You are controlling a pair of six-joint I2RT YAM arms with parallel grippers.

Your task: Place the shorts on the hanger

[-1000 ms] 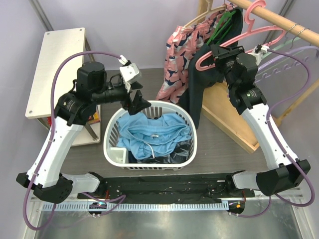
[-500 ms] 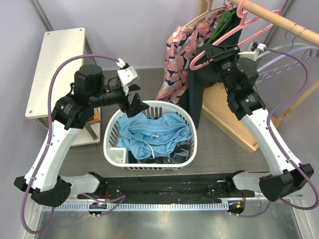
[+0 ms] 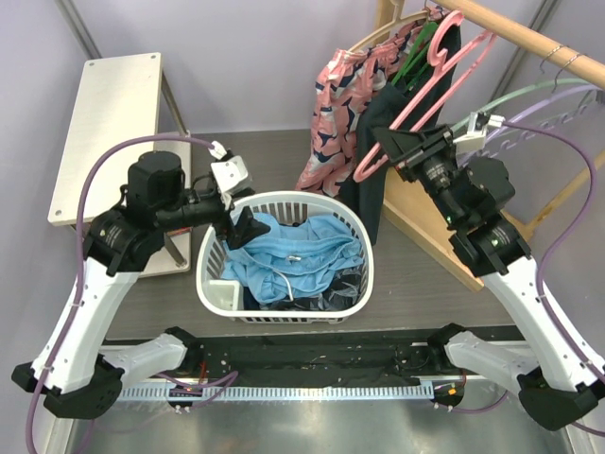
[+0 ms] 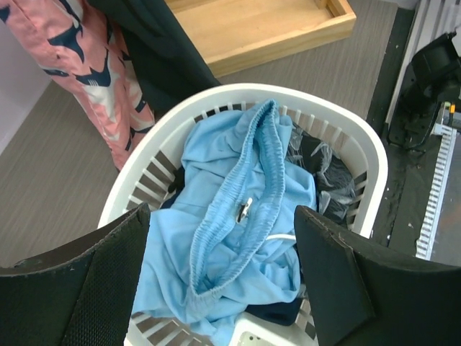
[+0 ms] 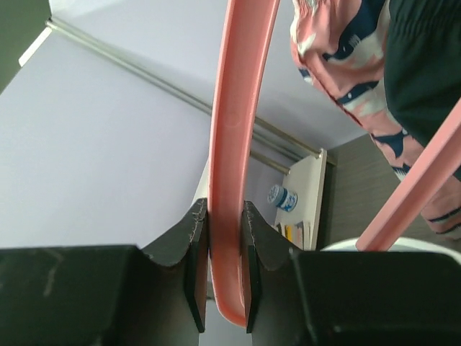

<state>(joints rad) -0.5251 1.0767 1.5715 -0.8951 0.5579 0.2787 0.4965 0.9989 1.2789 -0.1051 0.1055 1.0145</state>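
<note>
Hanger: the pink hanger (image 5: 232, 130) runs on a slant in the overhead view, with its hook up by the wooden rail (image 3: 529, 38) and its lower end down-left at the right gripper (image 3: 397, 151).
Right gripper: clamped narrow on one pink arm of the hanger, a pad on each side.
Shorts: the sky-blue shorts (image 3: 293, 251) lie crumpled in the white basket (image 3: 284, 197) on the table (image 3: 416, 274), on top of dark clothing.
Shorts' axis: the gathered waistband runs from the basket's left side towards the right side, with the white drawstring beside it.
Left gripper: the left gripper (image 4: 222, 216) hangs over the basket's left side with its jaws spread wide, holding nothing.
Wrist views only: the left shows the waistband's ribbing; the right shows the pinch on the hanger.
All views: a pink patterned garment (image 3: 331, 104) hangs beside a dark one (image 3: 378, 161).
</note>
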